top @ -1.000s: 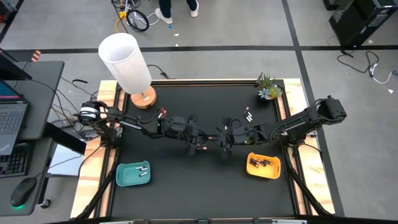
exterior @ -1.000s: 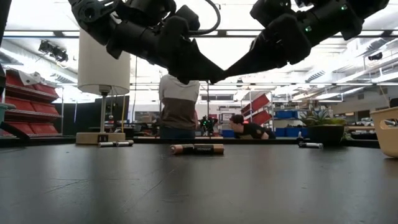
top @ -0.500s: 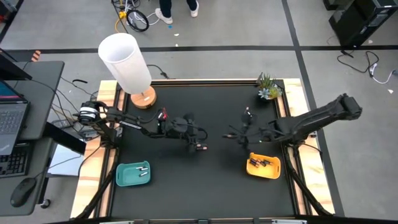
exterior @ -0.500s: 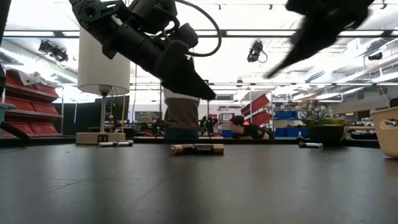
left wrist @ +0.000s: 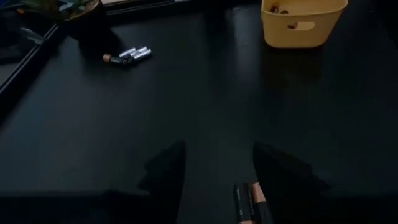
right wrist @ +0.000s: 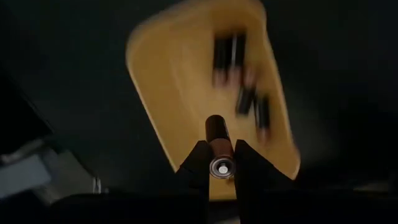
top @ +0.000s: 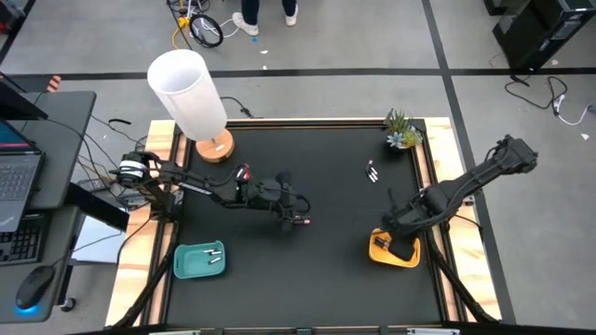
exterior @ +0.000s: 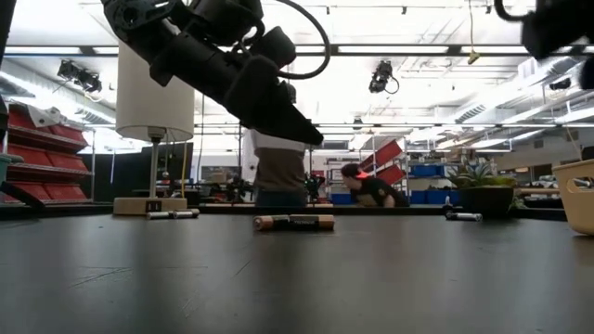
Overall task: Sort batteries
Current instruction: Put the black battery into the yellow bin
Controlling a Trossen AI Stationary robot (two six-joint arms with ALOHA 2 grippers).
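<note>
The right gripper is closed on a dark battery with a copper-coloured end, pinched between its two fingers, and it hangs directly over the yellow tray. That tray sits near the right edge of the black desk and already holds several dark batteries.

The left gripper hovers near the middle of the desk with its fingers spread apart and nothing between them. Two dark batteries lie side by side on the desk just beside it.

A few silvery batteries lie together near the small potted plant. The teal tray at the front left holds pale batteries. A white lamp stands at the back left.
</note>
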